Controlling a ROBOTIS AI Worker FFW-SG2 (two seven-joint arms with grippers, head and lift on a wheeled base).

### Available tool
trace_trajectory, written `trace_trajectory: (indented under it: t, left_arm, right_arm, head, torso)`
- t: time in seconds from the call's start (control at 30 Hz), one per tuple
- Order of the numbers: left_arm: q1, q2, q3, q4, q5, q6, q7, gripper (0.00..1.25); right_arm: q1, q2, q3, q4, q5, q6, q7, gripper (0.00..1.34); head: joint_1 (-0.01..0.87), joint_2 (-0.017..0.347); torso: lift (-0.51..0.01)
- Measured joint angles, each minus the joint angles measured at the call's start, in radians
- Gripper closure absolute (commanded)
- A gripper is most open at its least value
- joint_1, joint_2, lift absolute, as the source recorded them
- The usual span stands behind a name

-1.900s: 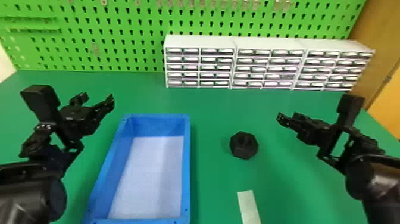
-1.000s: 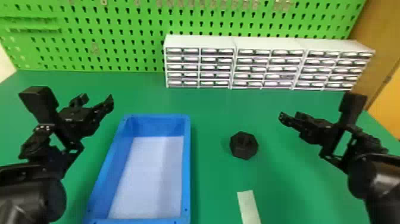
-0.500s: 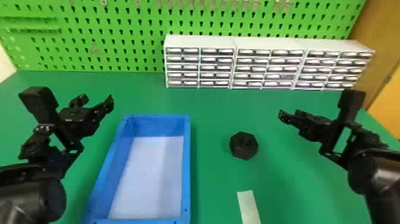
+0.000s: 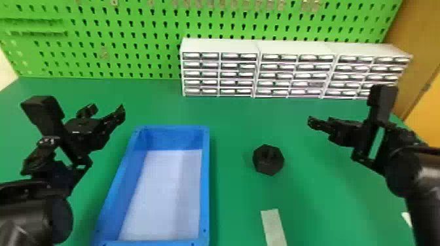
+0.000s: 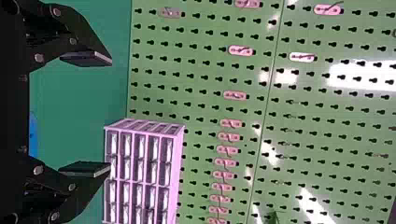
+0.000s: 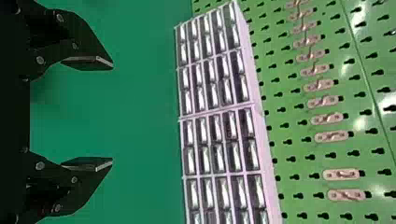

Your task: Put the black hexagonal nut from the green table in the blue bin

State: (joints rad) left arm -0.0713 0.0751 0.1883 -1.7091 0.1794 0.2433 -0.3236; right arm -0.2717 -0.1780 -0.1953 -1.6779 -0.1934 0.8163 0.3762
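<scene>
Presently, the black hexagonal nut (image 4: 268, 160) lies left of the black two-fingered right gripper (image 4: 315, 123), seemingly also nearer; this gripper is spread wide, holding nothing.

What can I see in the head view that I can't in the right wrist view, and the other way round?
Head view: the black hexagonal nut on the table, the blue bin to its left, a pale strip nearer the robot, and the left gripper beyond the bin's left side.

Right wrist view: the gap between the right gripper's two flat fingers, plus a seam in the pegboard.

Both: the green table, the white drawer units, the green pegboard and the right gripper itself.
</scene>
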Motion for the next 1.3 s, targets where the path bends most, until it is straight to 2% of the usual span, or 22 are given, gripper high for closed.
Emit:
trace_trajectory:
  t: [0.33, 0.7, 0.9, 1.3]
  left_arm:
    - [0.001, 0.000, 0.000, 0.002, 0.006, 0.000, 0.000, 0.45]
    - [0.000, 0.000, -0.002, 0.006, 0.008, 0.000, 0.000, 0.45]
    - [0.000, 0.000, -0.003, 0.007, 0.011, 0.000, 0.000, 0.45]
    - [0.001, 0.000, -0.005, 0.009, 0.013, 0.000, 0.000, 0.47]
  right_arm:
    - [-0.034, -0.019, 0.050, -0.038, -0.044, 0.136, -0.109, 0.53]
    - [-0.078, -0.026, 0.101, -0.042, -0.071, 0.231, -0.178, 0.53]
    - [-0.117, -0.025, 0.134, -0.042, -0.072, 0.302, -0.226, 0.53]
    - [-0.186, -0.006, 0.198, -0.043, -0.062, 0.437, -0.322, 0.53]
  head:
    - [0.692, 0.009]
    - [0.692, 0.009]
    - [0.692, 0.009]
    - [0.692, 0.009]
  torso:
    - [-0.097]
    - [-0.097]
    - [-0.097]
    - [-0.097]
